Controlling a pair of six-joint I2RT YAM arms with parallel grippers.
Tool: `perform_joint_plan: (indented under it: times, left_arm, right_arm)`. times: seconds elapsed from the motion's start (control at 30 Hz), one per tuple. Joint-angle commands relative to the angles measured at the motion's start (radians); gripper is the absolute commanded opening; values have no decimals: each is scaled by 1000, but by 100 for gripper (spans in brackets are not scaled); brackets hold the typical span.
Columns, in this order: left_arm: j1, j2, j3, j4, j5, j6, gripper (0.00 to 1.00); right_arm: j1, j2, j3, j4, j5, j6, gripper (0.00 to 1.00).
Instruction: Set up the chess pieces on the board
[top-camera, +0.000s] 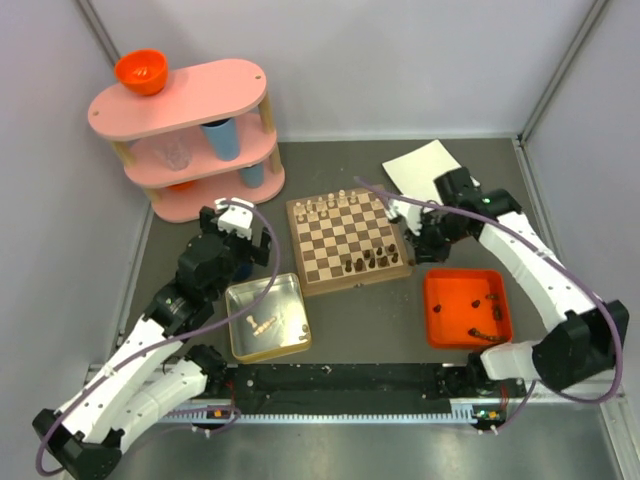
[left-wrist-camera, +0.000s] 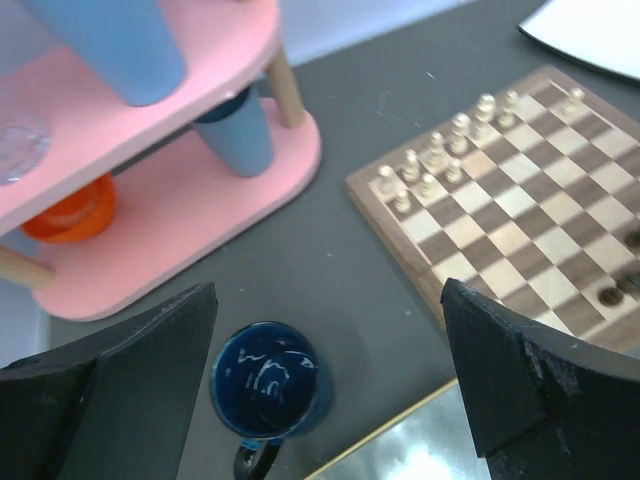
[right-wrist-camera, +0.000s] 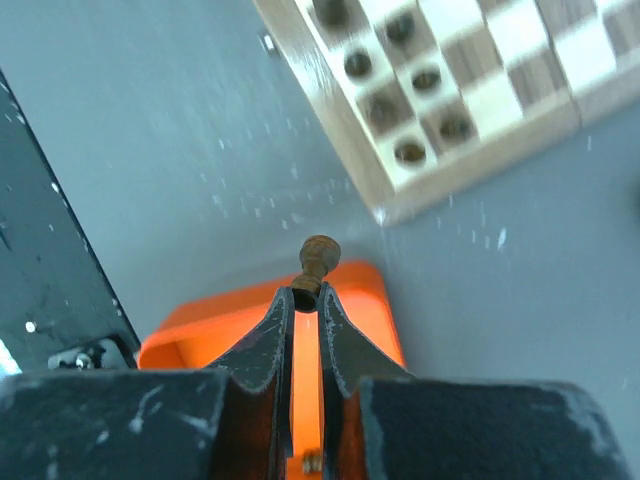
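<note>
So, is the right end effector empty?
No, the right end effector pinches a dark piece between its fingertips.

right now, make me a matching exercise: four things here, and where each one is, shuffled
1 orange plastic bowl
2 dark blue mug
3 small dark brown wooden chess piece
4 square silver metal tin

a held in the right gripper
b top of the pink shelf
c directly below the left gripper
d beside the wooden chessboard's near left corner

Pairs: 1-b, 2-c, 3-a, 4-d

Scanning every view now and there's nothing legible, folks: no lettering, label, brand or number shows on the board, tin or tray.
</note>
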Motion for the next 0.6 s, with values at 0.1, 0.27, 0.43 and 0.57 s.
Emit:
perform_joint_plan:
  times: [0.1, 0.27, 0.43, 0.57]
  left_arm:
    - [5, -142, -25, 108, -234, 46, 99]
    - [5, -301, -85, 127, -340, 71, 99]
    - [5, -473, -185, 205, -397, 112, 99]
    - [5, -492, -208, 220, -388, 115, 99]
  right_arm:
    - [266, 214, 247, 36, -63, 79, 0]
    - [398, 441, 486, 42, -95, 137, 0]
    - [510, 631, 689, 39, -46, 200, 0]
    - [573, 751, 824, 31, 26, 220, 0]
